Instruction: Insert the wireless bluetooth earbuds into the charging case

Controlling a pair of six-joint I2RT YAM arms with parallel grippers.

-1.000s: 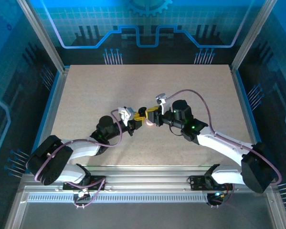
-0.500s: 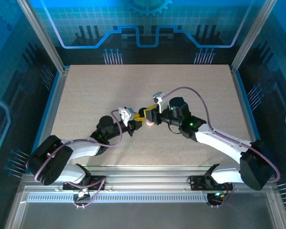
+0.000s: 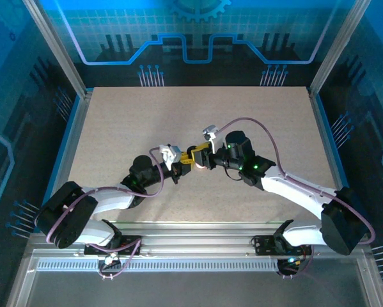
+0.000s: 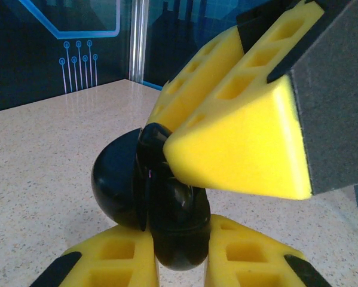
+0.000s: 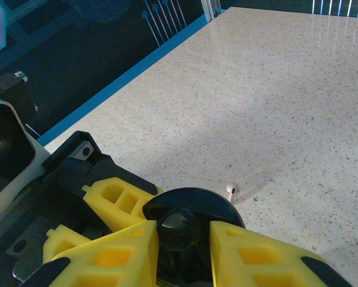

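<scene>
noted case (image 4: 122,179), dark and glossy in wrist views, clenched in left gripper (image 4: 179,254). cannot tell whether right gripper (image 5: 184,239), jaws either side of case, grips or merely touches. found one earbud (image 5: 230,190) loose on table (image 5: 274,89) near case. judged early: that earbud at least left to seat.

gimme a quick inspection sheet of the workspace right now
surface: speckled beige table
job's things: charging case, dark and glossy in the wrist views, held between the claws; one earbud lying on the table beyond it
clutter: nothing seen
grippers: left claw shut on the case; right claw fingers slightly apart at the case's upper edge, grip unclear
cables: mauve cable arching over the right arm; shorter loop at the left wrist
surroundings: metal frame posts, blue printed panels
</scene>
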